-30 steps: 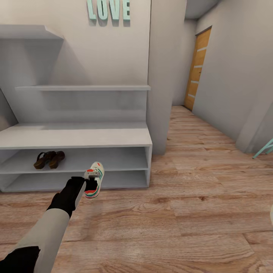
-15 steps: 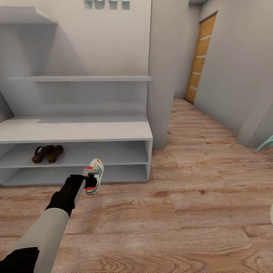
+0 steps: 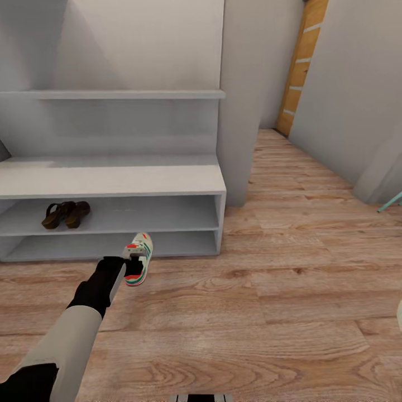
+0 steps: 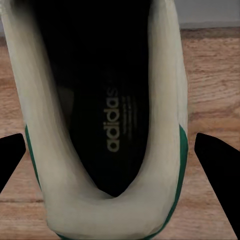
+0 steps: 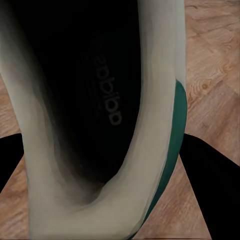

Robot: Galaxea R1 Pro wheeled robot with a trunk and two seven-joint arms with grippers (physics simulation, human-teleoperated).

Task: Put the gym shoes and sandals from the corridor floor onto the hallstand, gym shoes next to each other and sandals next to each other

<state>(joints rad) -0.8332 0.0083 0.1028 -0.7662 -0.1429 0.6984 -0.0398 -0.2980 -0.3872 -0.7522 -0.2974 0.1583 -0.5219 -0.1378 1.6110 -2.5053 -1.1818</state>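
Note:
One white gym shoe (image 3: 139,258) with green stripes and a red-orange tongue hangs above the corridor floor (image 3: 268,312), just in front of the hallstand (image 3: 139,181). My left gripper (image 3: 133,263) is shut on its heel; in the left wrist view the shoe's opening (image 4: 100,100) lies between the dark fingers (image 4: 220,170). A second gym shoe (image 5: 155,100) is clamped in my right gripper (image 5: 112,175). The two dark-brown sandals (image 3: 64,215) sit side by side at the left of the hallstand's upper low shelf.
A grey wall pillar (image 3: 240,111) stands right of the hallstand. The corridor runs back to a wooden door (image 3: 304,61). A teal object (image 3: 393,202) pokes in at the right edge. The hallstand's top board and lower shelf hold nothing.
The whole view has shifted: the hallstand sits higher in the picture and the wall letters have left the top. My left arm holds the shoe in the same pose.

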